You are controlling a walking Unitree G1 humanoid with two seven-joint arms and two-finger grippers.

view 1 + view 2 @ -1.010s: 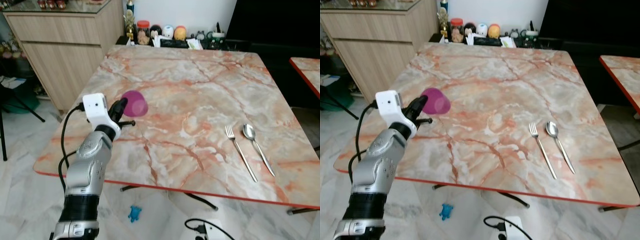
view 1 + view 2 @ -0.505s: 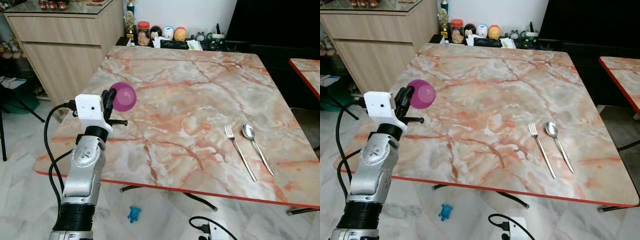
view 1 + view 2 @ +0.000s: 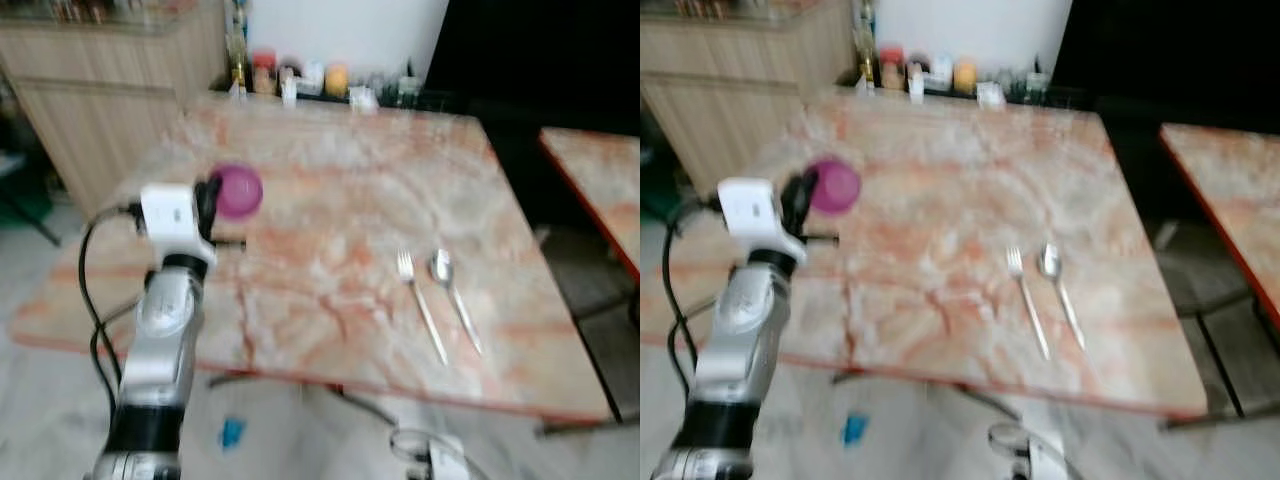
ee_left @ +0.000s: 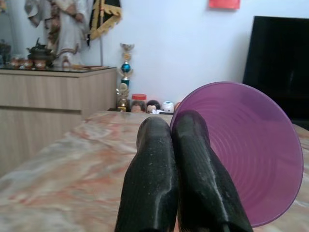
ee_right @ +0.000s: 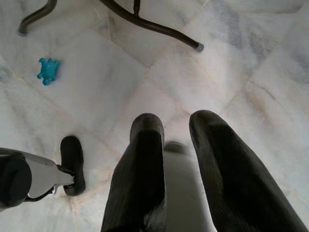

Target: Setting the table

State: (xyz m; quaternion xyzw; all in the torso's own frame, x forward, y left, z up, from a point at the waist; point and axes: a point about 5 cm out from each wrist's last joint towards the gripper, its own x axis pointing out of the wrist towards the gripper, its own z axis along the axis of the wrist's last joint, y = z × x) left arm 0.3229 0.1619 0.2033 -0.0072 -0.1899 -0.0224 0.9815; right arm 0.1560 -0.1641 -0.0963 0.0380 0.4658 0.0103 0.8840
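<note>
My left gripper (image 3: 212, 195) is shut on the rim of a purple plastic cup (image 3: 238, 190), holding it on its side above the left part of the marble table (image 3: 330, 190). In the left wrist view the two black fingers (image 4: 154, 159) press together with the cup (image 4: 246, 154) beside them, its mouth facing the camera. A fork (image 3: 420, 305) and a spoon (image 3: 452, 300) lie side by side on the table's right half. My right gripper (image 5: 176, 125) hangs open over the floor.
A wooden cabinet (image 3: 100, 90) stands left of the table. Jars and small items (image 3: 300, 78) line the far edge. A second table (image 3: 590, 170) is at the right. A blue toy (image 3: 231, 433) and table legs (image 5: 145, 21) are on the tiled floor.
My left arm has swung the cup up and to the left. The whole picture has shifted and blurred, so the camera is moving. Fork and spoon lie as before.
</note>
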